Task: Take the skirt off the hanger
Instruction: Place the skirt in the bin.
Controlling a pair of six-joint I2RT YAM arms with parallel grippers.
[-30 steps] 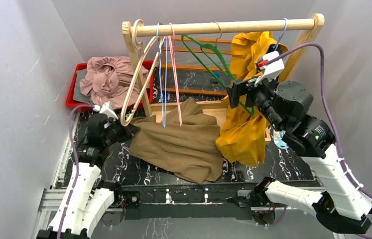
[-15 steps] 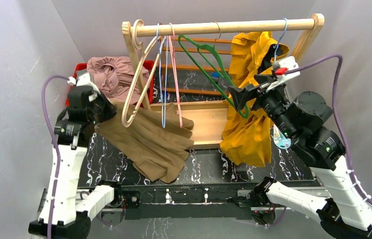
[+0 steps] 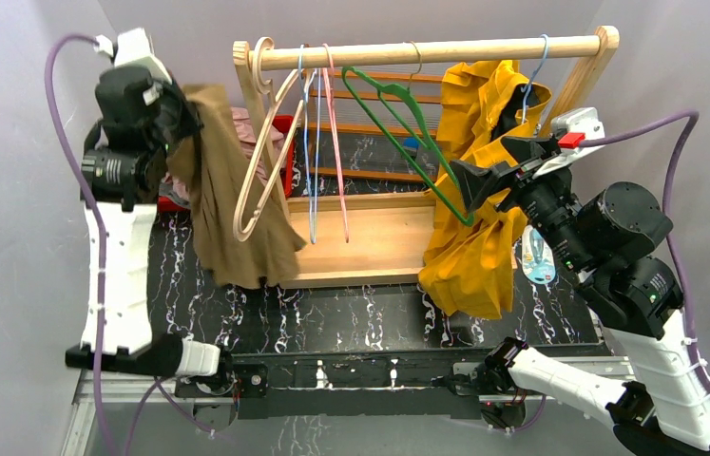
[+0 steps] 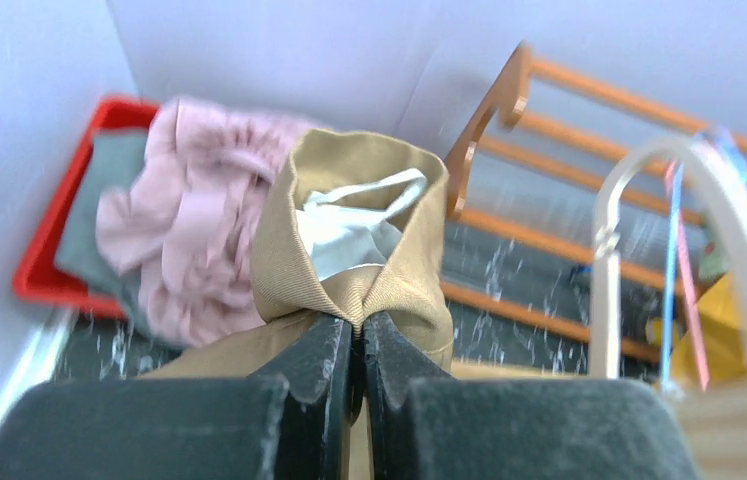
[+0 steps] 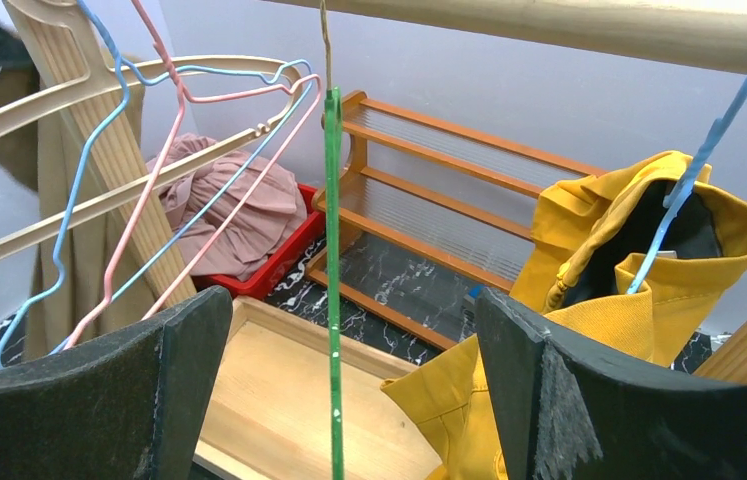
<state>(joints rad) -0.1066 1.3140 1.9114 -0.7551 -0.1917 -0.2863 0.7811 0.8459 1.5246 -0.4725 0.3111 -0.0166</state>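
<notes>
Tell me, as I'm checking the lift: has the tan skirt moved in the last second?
Yes. The tan skirt, held by the left gripper, went up and left, away from the wooden tray toward the red bin.

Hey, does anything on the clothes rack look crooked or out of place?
Yes. The green hanger hangs at a slant from the rail, passing between the open jaws of the right gripper. The yellow garment hangs bunched and lopsided on its blue hanger.
</notes>
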